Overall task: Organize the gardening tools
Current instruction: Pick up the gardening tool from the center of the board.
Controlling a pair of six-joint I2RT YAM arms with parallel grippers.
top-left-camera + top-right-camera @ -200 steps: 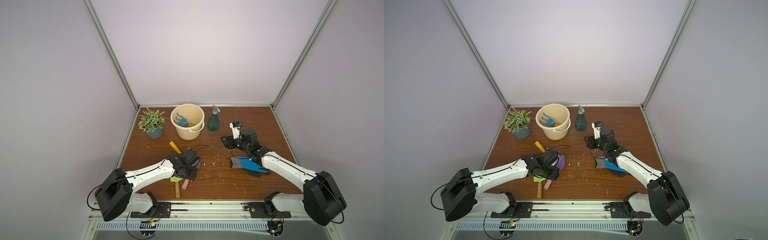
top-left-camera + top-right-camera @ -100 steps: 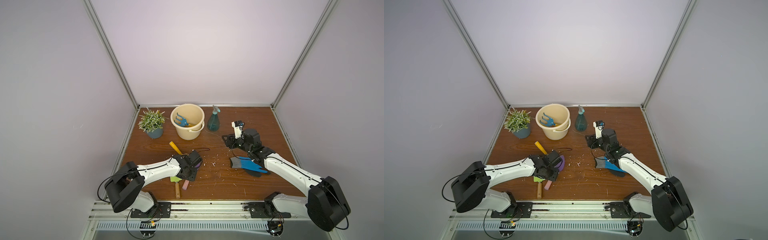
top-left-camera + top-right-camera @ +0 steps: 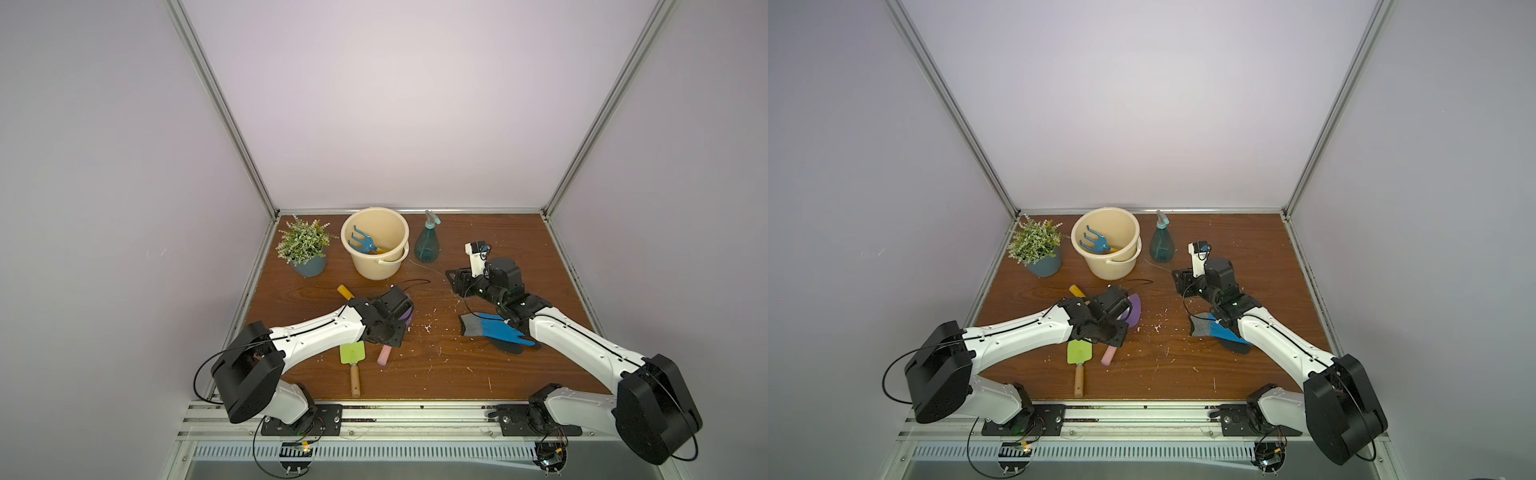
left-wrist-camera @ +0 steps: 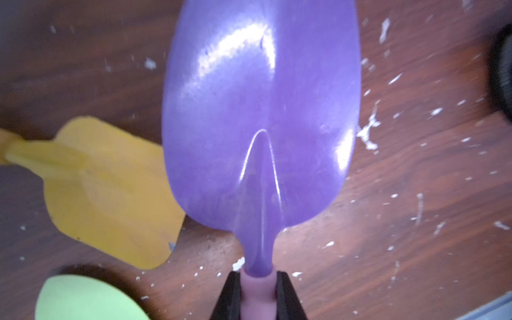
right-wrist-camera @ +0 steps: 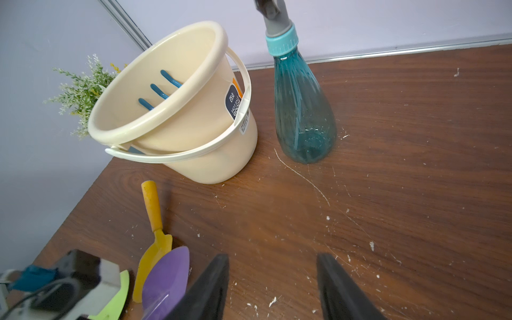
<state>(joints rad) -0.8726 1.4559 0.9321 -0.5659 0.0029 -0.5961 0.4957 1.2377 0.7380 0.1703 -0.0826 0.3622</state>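
the brown table [image 3: 478,374] carries a cream bucket [image 3: 376,266] near its back edge. a potted plant [image 3: 305,245] stands just beside the bucket on the left arm's side, and the teal spray bottle [image 3: 427,245] stands upright just beside it on the other. in front of the bucket, toward the right arm's side, the right gripper [image 5: 273,257] hangs with jaws wide and nothing between them. straight in front of the bucket the left gripper [image 4: 257,277] is clamped narrow on the purple trowel [image 4: 260,110] at its pink neck, its blade just beside the yellow scoop [image 4: 110,194]. a lime-green tool [image 3: 352,353] lies farther in front. the blue fork [image 3: 361,243] leans inside the bucket.
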